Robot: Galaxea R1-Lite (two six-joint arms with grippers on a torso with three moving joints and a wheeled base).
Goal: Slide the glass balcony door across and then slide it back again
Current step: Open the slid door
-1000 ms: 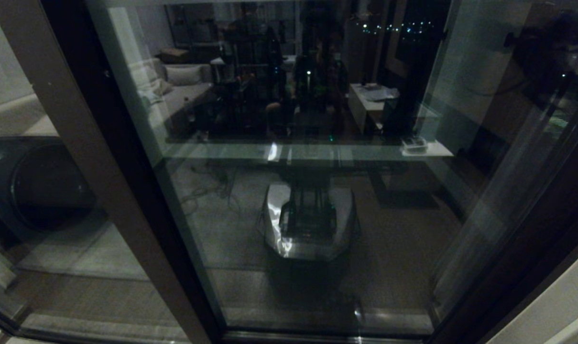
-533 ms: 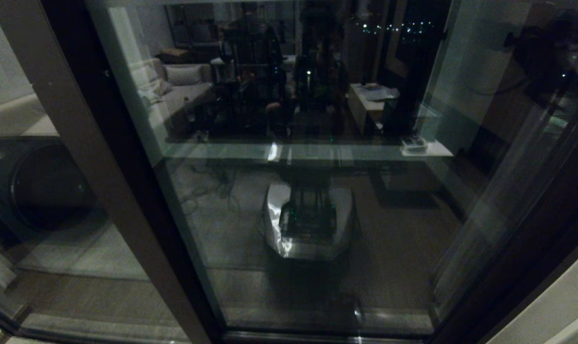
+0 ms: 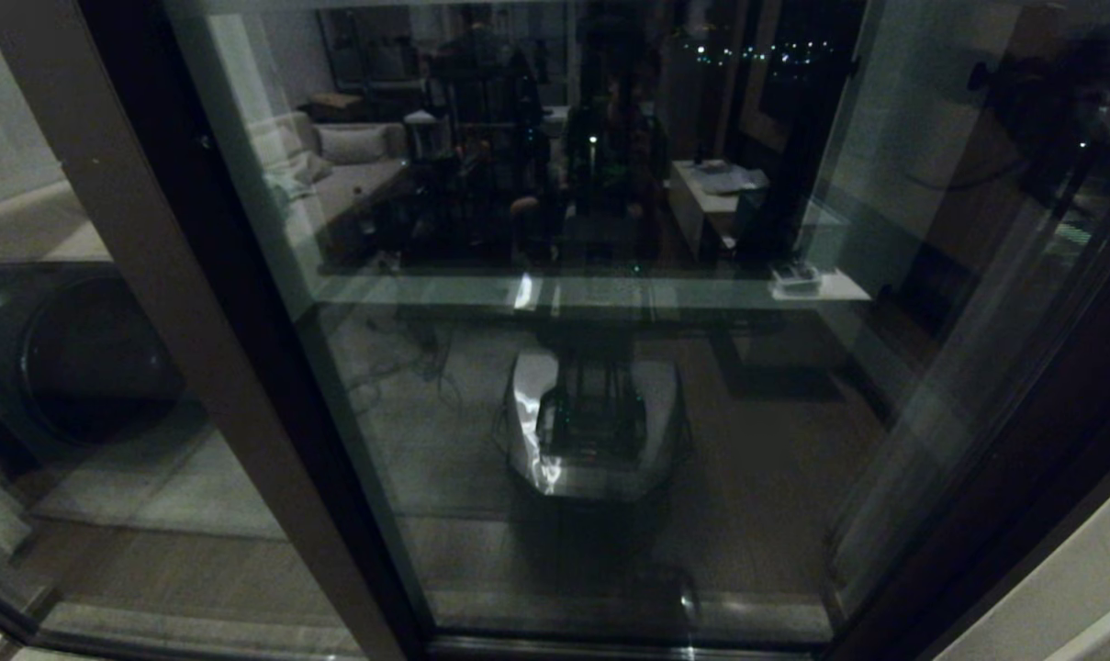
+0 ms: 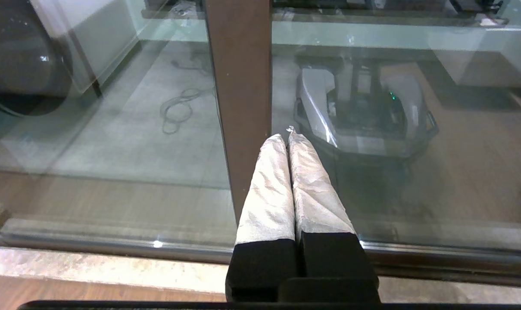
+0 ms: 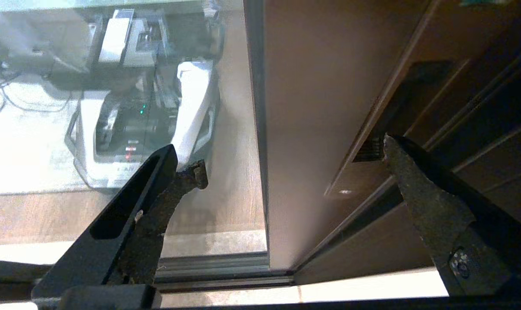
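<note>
While neither arm shows in the head view, the glass balcony door [image 3: 591,386] fills it, mirroring the robot. Left wrist view: the left end effector [image 4: 288,137] hangs parked, fingers pressed together, a brown stile [image 4: 241,86] just beyond them. Right wrist view: the right end effector [image 5: 292,157] gapes wide, the door's stile [image 5: 303,129] and its recessed handle slot [image 5: 398,103] between its fingers.

Left tool [image 4: 288,137] is parked with its fingers pressed together, while the right tool [image 5: 292,155] is spread wide open.
</note>
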